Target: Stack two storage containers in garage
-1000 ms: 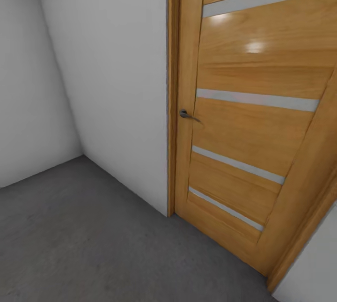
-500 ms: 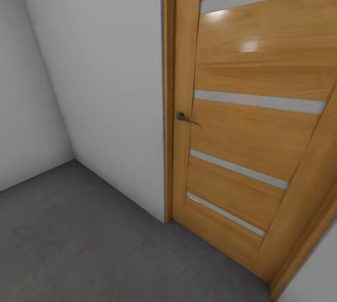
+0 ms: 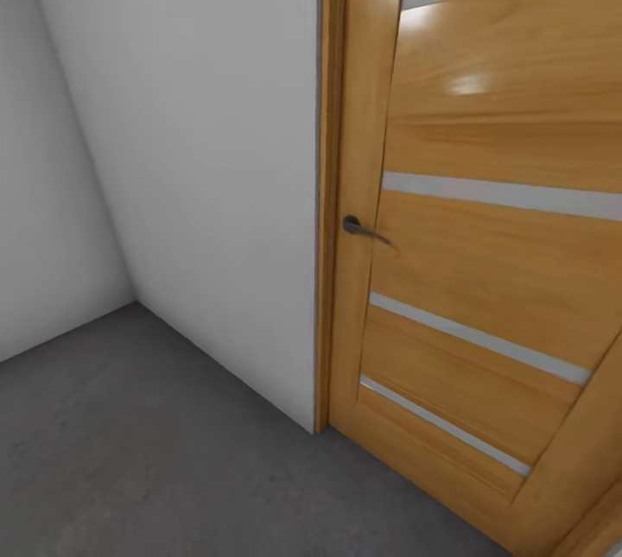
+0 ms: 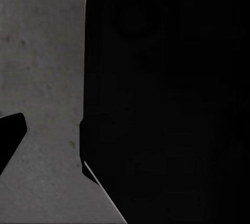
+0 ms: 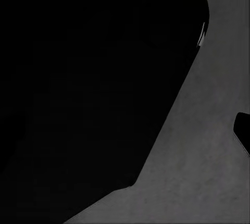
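Note:
I am in the garage, facing a corner. The dark grey concrete floor [image 3: 130, 453] meets pale grey walls [image 3: 199, 151] beside a wooden plank door [image 3: 484, 281]. The two storage containers are out of view. In the left wrist view a large black shape [image 4: 166, 99] hangs over the speckled floor [image 4: 47, 78], and a small dark tip [image 4: 10, 135] pokes in at the edge. The right wrist view has a similar black mass [image 5: 88, 88] above the floor [image 5: 208, 172], with a dark sliver [image 5: 242, 130] at the border. Neither view lets me judge the jaws.
The door stands shut, close in front on the right, with pale horizontal strips and a dark lever handle [image 3: 354, 226]. The two walls meet at the far left. Bare concrete stretches to the left and toward me.
The whole head view has shifted as the camera moved. The door and its handle now sit slightly further right, lower and larger in the picture. Nothing in the room itself has moved.

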### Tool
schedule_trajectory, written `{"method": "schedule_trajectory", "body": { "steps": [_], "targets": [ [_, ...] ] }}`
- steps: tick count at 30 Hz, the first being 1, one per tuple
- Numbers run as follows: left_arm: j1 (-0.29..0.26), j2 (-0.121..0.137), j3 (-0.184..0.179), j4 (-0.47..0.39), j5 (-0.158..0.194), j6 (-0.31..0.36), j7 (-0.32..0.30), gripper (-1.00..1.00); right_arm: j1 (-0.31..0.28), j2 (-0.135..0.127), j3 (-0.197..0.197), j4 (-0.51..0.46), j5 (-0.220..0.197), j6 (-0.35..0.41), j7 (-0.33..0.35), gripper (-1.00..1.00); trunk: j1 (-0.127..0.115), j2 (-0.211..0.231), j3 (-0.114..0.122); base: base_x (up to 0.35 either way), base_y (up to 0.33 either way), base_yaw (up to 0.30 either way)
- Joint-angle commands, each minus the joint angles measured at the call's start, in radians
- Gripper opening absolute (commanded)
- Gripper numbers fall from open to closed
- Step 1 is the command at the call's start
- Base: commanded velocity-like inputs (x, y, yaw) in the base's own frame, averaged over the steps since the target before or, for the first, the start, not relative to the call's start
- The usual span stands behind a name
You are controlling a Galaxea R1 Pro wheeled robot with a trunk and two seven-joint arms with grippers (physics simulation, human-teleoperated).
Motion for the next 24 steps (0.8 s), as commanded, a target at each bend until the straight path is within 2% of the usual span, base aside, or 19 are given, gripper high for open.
{"method": "schedule_trajectory", "body": {
  "steps": [1, 6, 13, 24],
  "targets": [
    [0.0, 0.0, 0.0, 0.0, 0.008, 0.0, 0.0, 1.0, 0.0, 0.0, 0.008, 0.0, -0.01, -0.003, 0.0, 1.0, 0.001, 0.0, -0.001, 0.306, 0.143, 0.0],
    [0.0, 0.0, 0.0, 0.0, 0.008, 0.0, 0.0, 1.0, 0.0, 0.001, 0.008, 0.0, -0.01, -0.003, 0.0, 1.0, 0.001, 0.0, -0.001, 0.306, 0.143, -0.027],
    [0.0, 0.0, 0.0, 0.0, 0.008, -0.002, 0.0, 1.0, 0.0, 0.001, 0.008, 0.0, -0.011, -0.003, 0.0, 1.0, 0.001, 0.0, -0.001, 0.275, 0.119, -0.21],
    [0.0, 0.0, 0.0, -0.001, 0.008, -0.002, 0.0, 1.0, 0.0, 0.0, 0.008, 0.0, -0.011, -0.003, 0.0, 1.0, 0.001, 0.0, -0.001, 0.027, 0.009, -0.246]
  ]
}}
